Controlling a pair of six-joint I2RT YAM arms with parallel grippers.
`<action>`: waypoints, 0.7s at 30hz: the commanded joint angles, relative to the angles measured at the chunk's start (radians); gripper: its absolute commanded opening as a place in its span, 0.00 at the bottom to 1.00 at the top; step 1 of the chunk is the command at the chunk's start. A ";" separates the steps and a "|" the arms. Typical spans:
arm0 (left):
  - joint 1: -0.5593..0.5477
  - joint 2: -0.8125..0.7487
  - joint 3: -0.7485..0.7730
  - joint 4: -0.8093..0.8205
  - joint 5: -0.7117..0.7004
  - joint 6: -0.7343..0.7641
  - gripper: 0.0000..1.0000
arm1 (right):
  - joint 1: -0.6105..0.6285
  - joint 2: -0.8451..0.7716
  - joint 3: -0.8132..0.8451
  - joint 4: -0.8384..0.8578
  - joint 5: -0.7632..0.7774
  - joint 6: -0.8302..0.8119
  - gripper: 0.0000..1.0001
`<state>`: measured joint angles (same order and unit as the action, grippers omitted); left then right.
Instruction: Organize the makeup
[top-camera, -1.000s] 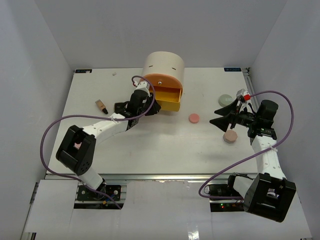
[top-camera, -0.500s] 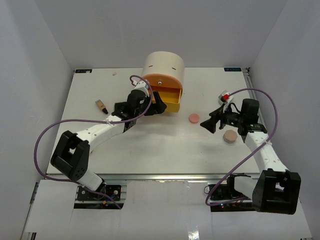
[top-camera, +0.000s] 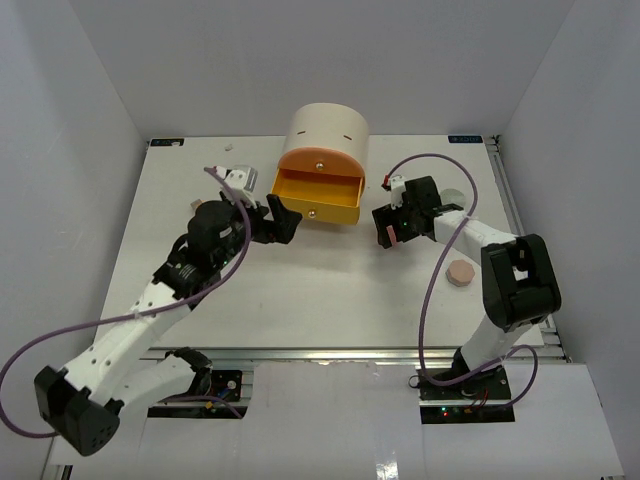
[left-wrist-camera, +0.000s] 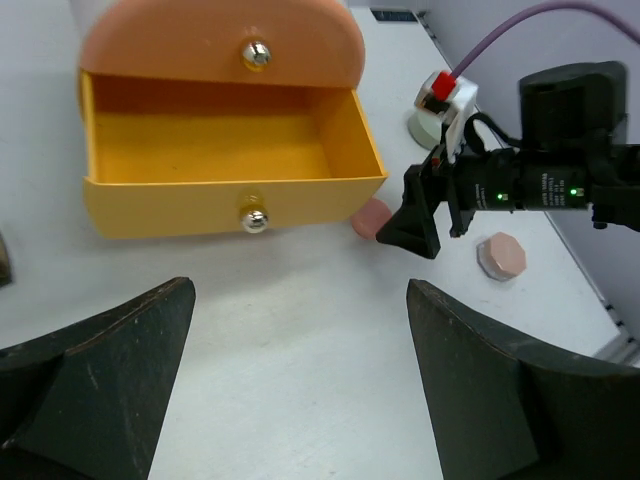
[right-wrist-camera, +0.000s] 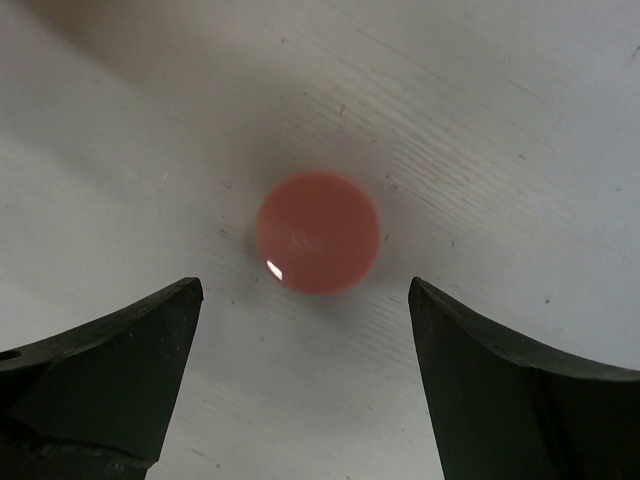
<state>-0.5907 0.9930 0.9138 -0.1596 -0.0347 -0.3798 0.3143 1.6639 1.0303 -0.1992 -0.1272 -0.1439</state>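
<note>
Makeup in view includes three compacts, all lying flat on the white table (top-camera: 300, 290) to the right of the cream drawer unit (top-camera: 328, 125). One pink compact (right-wrist-camera: 318, 232) sits just off the right corner of the pulled-out orange drawer (left-wrist-camera: 210, 150), directly under the right gripper (right-wrist-camera: 305, 285), whose fingers stand wide apart either side of it without touching. One peach compact (top-camera: 460, 272), eight-sided, lies nearer the front edge. One pale green compact (left-wrist-camera: 418, 128) lies farther back, partly hidden by the right arm. The left gripper (left-wrist-camera: 300, 300) faces the drawer, fingers spread and holding nothing. Two silver knobs (left-wrist-camera: 254, 220) show.
</note>
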 joint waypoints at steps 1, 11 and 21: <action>0.006 -0.217 -0.103 -0.169 -0.122 0.137 0.98 | 0.038 0.074 0.093 -0.019 0.179 0.071 0.90; 0.006 -0.533 -0.242 -0.154 -0.239 0.111 0.98 | 0.047 0.196 0.163 -0.020 0.217 0.085 0.94; 0.006 -0.544 -0.242 -0.153 -0.231 0.111 0.98 | 0.042 0.212 0.163 -0.032 0.167 0.050 0.65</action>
<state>-0.5900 0.4507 0.6739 -0.3130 -0.2520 -0.2775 0.3603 1.8763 1.1801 -0.2310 0.0395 -0.0723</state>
